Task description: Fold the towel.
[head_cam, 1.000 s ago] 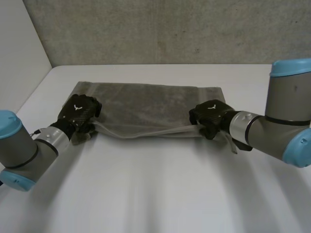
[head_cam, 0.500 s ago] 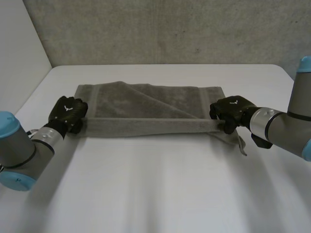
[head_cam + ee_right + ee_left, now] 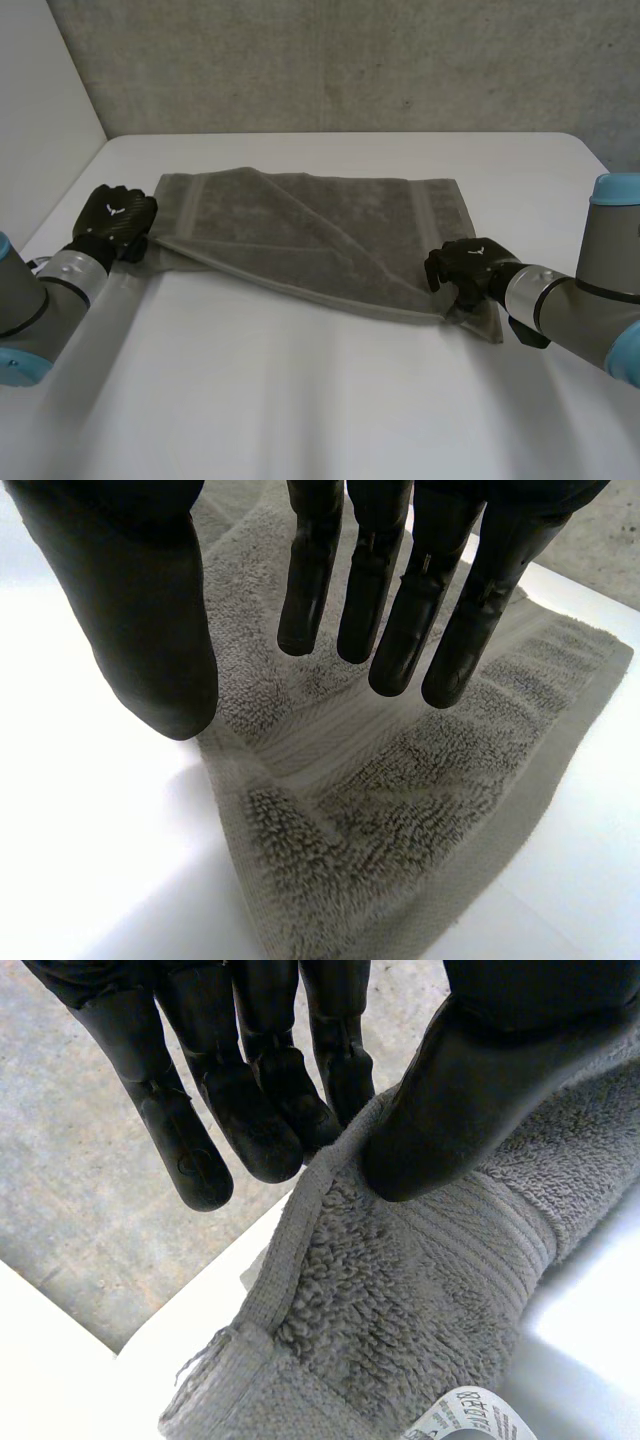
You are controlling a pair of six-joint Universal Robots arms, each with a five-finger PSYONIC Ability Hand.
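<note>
White table [image 3: 320,400], concrete wall [image 3: 350,60] behind. Grey towel [image 3: 300,230] mid-table, partly folded, left corner pinched in left hand [image 3: 118,215]. Over near right corner, right hand [image 3: 465,268] just loose, fingers [image 3: 400,610] straight, gripping nothing.

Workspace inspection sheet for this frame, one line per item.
surface: white table, the towel lies on it.
job's things: grey towel, partly folded, a diagonal flap lying across it.
clutter: nothing seen.
robot hands: left robot hand pinches the towel's left corner between thumb and fingers; right robot hand open, fingers straight over the near right corner.
cables: a black cable at the left arm's wrist.
surroundings: grey wall behind the table.
</note>
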